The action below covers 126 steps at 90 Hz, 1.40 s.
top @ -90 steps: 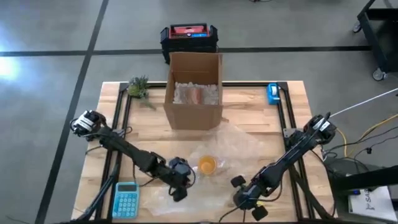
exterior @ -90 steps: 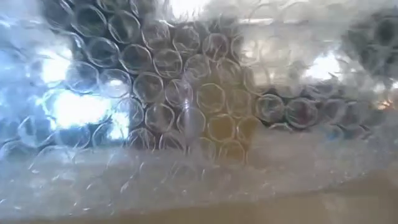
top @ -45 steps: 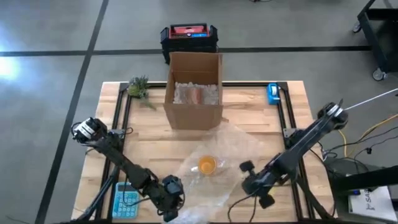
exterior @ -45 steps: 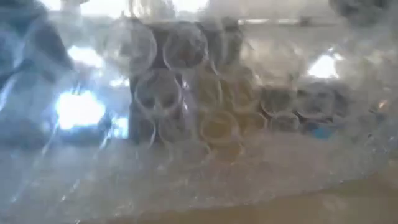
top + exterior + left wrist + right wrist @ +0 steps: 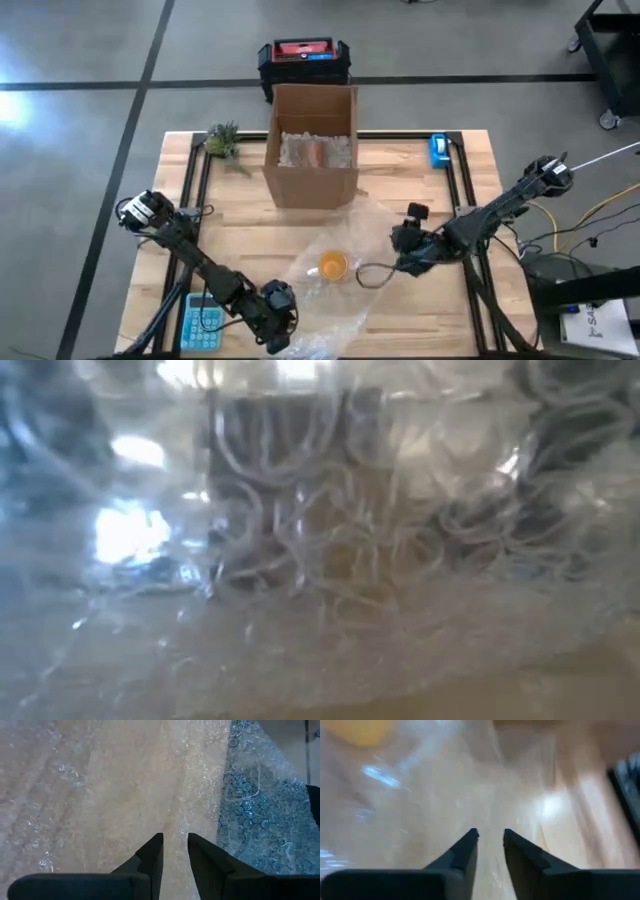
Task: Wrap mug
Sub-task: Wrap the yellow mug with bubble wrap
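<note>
An orange mug point(image 5: 332, 265) lies on a clear sheet of bubble wrap point(image 5: 350, 240) spread over the middle of the table. In the low view the bubble wrap point(image 5: 320, 560) fills the picture and blurs the mug. My left gripper point(image 5: 273, 318) is at the wrap's near left part, close to the table's near edge, and its fingers point(image 5: 155, 851) stand a narrow gap apart with wrap between them. To the right of the mug, my right gripper point(image 5: 405, 243) hovers over the wrap's right side with a narrow gap point(image 5: 490, 836) and nothing between the fingers. My left gripper has a ridge of the bubble wrap point(image 5: 176, 827) between its two fingers, near the sheet's near left edge. The fingers come from above, slanting down. One layer or several, I cannot tell. The rest of the sheet lies on the table.
An open cardboard box point(image 5: 312, 145) with packing inside stands behind the wrap. A blue calculator point(image 5: 203, 322) lies at the near left, a small plant point(image 5: 223, 140) at the far left, and a blue tape dispenser point(image 5: 439, 150) at the far right. Black rails point(image 5: 462, 200) frame the table.
My left gripper has moved toward the table's near edge and a little left, and the wrap's near part has shifted with it. My right gripper has travelled from the near edge toward the far edge and now stands right of the mug.
</note>
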Tool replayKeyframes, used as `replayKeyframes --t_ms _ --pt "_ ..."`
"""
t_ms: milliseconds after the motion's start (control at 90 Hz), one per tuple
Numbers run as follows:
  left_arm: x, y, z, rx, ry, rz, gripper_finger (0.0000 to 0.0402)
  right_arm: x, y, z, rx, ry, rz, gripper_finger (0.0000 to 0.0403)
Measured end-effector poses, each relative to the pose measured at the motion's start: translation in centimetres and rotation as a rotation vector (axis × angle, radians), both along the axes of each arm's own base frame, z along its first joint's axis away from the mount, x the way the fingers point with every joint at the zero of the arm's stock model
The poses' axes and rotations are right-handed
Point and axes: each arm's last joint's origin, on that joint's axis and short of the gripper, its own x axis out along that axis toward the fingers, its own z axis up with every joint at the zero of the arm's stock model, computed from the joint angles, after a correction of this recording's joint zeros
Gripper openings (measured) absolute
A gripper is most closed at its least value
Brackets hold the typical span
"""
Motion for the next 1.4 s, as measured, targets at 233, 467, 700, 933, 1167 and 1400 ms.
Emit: replayKeyframes --t_ms 233,467,700,933,1167,1400 --pt "0.3 0.5 0.4 -0.006 -0.011 0.022 0.0075 -0.3 -3.8 -2.8 0.068 0.102 -0.115 0.0205" --pt "0.2 1.7 1.8 0.083 -0.088 0.120 0.0075 0.3 -5.3 -4.5 0.222 0.042 -0.057 0.0241" --pt "0.7 3.5 2.5 0.314 -0.201 0.246 0.0076 0.3 -5.3 -5.2 0.243 -0.012 -0.043 0.0250" --pt "2.2 5.4 1.6 0.414 -0.161 0.232 0.0117 0.1 -5.4 -5.4 0.242 -0.005 -0.046 0.0238" --pt "2.6 6.4 1.2 0.472 -0.125 0.216 0.0204 0.0 -5.4 -5.5 0.241 -0.002 -0.045 0.0223" --pt "2.9 6.9 1.0 0.490 -0.115 0.214 0.0227 0.2 -5.4 -5.4 0.243 -0.020 -0.037 0.0217"
